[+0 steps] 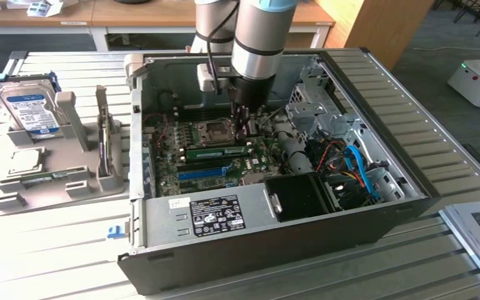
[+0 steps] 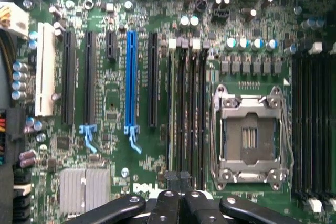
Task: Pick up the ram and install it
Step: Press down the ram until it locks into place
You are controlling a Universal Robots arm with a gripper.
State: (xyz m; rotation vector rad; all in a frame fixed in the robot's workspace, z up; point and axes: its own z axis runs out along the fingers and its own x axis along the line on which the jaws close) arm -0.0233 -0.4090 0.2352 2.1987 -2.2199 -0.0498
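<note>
Ram: a green stick lying along the memory slots directly under the claw, with one end at the fingertips.
Claw: clenched, fingers pressed together with nothing visible between them (it hangs straight down over the board, low inside the case).
Progress: picking up and carrying look done, since the stick sits in the slot bank rather than in the fingers. I cannot tell whether it is pushed fully home and latched.
Beside the claw: the empty CPU socket, just past the slots.
Further out: the blue slot on the other side of the memory bank, clear of the claw.
Around: the open computer case.
Farthest: a hard drive, standing in a grey holder well outside the case.
</note>
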